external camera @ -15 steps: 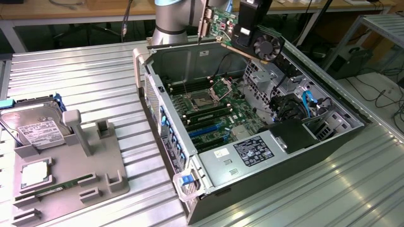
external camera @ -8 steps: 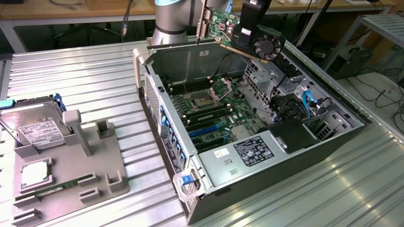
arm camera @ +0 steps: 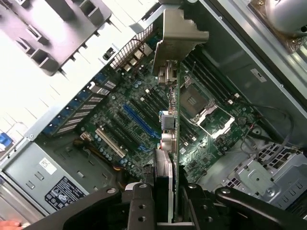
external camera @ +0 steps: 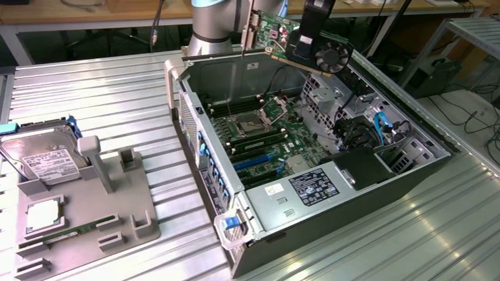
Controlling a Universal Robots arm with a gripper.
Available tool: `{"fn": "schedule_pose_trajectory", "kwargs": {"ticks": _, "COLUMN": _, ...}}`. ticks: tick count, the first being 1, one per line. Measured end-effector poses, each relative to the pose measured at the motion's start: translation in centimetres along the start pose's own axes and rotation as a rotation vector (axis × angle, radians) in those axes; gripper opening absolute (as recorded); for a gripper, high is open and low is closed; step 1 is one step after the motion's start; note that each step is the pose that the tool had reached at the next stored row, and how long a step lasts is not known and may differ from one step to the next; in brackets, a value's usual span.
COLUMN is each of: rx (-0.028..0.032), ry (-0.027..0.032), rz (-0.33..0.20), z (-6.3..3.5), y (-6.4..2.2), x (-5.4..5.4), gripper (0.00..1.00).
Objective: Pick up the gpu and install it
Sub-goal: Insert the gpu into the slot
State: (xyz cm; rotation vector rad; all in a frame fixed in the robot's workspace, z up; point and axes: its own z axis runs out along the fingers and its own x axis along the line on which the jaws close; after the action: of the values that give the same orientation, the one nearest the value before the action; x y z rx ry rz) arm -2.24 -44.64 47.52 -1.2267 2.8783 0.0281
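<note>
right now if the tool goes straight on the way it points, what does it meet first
The tool holds the gpu out ahead, so the card leads. Straight on lies the motherboard in the open case, beside the CPU socket, though depth is unclear.

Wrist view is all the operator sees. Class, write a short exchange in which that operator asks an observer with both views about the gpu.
Operator: Is the gpu seated in the case?
Observer: No. The gpu hangs tilted above the open case, near its far rim.
Operator: Which way does its fan point?
Observer: The black fan faces the exterior view's camera, and the green board shows to the fan's left in that view.
</note>
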Motion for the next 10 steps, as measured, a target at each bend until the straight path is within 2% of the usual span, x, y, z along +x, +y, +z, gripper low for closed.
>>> {"fn": "schedule_pose_trajectory", "kwargs": {"ticks": 10, "rx": -0.002, "ry": 0.0013, "rz": -0.108, "z": 0.0, "y": 0.0, "x": 0.0, "gripper": 0.28}}
